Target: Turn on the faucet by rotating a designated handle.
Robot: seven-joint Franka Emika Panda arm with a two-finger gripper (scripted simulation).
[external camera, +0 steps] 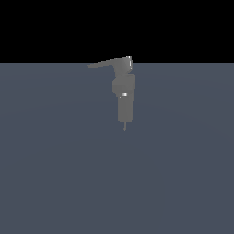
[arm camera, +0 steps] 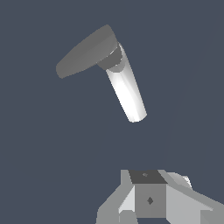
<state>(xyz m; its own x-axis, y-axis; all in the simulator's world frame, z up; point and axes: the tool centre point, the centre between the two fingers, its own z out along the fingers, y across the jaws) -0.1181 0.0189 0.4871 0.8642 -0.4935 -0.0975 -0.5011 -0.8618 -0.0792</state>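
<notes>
Faucet [external camera: 124,98] stands alone near the middle of a flat slate-blue floor [external camera: 55,173] in the exterior view, a small matte grey blocky fixture with an upright boxy body, a tiny bright glint on its front and a thin pin pointing down from its lower end. From that view's left, the handle [external camera: 106,63] begins as a thin tapered tip and runs slightly upward toward the right, widening until it joins a boxy head at the top of the faucet body. No robot arm shows in this view. In the wrist view the handle [arm camera: 87,50] appears as a flat dark grey paddle set on a round collar, and a pale, brightly lit spout of the faucet [arm camera: 127,94] angles away from that collar. The gripper [arm camera: 148,199] shows only as grey blocky parts at the picture's edge, well apart from the faucet; its fingertips are out of the picture, so how wide the jaws stand cannot be told, and nothing is seen in them.
</notes>
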